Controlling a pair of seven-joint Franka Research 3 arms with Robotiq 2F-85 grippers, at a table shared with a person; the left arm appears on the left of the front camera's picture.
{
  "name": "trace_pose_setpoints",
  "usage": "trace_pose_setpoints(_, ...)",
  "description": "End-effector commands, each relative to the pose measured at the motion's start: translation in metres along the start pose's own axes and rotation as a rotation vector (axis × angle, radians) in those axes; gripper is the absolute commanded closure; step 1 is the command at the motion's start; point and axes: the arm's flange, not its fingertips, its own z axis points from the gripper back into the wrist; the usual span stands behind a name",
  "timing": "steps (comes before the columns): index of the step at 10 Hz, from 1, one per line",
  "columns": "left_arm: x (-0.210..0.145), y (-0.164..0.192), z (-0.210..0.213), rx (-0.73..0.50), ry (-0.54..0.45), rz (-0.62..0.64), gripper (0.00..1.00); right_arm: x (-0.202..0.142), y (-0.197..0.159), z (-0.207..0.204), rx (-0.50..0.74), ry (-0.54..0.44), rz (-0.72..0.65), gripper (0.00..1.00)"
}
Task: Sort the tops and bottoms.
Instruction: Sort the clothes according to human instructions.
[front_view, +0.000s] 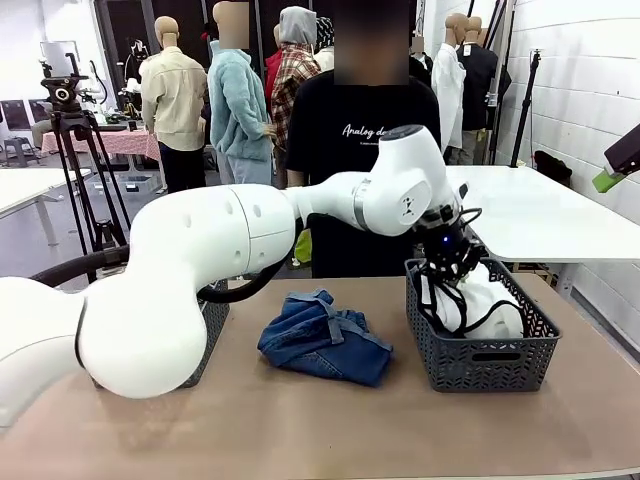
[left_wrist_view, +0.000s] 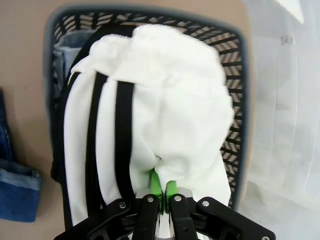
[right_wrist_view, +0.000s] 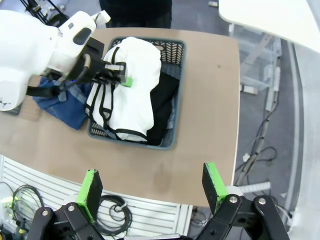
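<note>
A white top with thin black edging (front_view: 478, 300) hangs into the grey basket (front_view: 480, 365) on the right of the table. My left gripper (front_view: 452, 268) is shut on it from above. In the left wrist view the green fingertips (left_wrist_view: 161, 183) pinch a fold of the white top (left_wrist_view: 170, 100). In the right wrist view a black top (right_wrist_view: 163, 102) lies in the same basket (right_wrist_view: 176, 55), beside the white top (right_wrist_view: 131, 85). A blue denim bottom (front_view: 325, 338) lies crumpled at the table's middle. My right gripper (right_wrist_view: 151, 187) hovers open and empty, high above the table's edge.
A second grey basket (front_view: 212, 322) stands at the left, mostly hidden behind my left arm. A person in a black T-shirt stands at the far side. A white table (front_view: 540, 215) stands behind on the right. The front of the table is bare wood.
</note>
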Motion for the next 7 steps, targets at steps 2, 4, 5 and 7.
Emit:
trace_pose_setpoints(2, 0.022, -0.020, -0.022, 0.057, 0.023, -0.029, 1.00, 0.000, 0.000, -0.002, -0.005, -0.004, -0.002, 0.00)
trace_pose_setpoints(4, 0.024, -0.020, -0.024, 0.057, 0.034, -0.044, 1.00, 0.000, 0.000, -0.002, -0.005, -0.004, -0.002, 0.00)
trace_pose_setpoints(5, 0.026, -0.021, -0.023, 0.058, 0.035, -0.055, 1.00, 0.000, 0.000, -0.002, -0.005, -0.004, -0.002, 0.00)
trace_pose_setpoints(7, 0.019, -0.033, -0.011, 0.053, 0.029, -0.080, 0.81, 0.000, 0.000, -0.002, -0.005, -0.004, -0.002, 0.00)
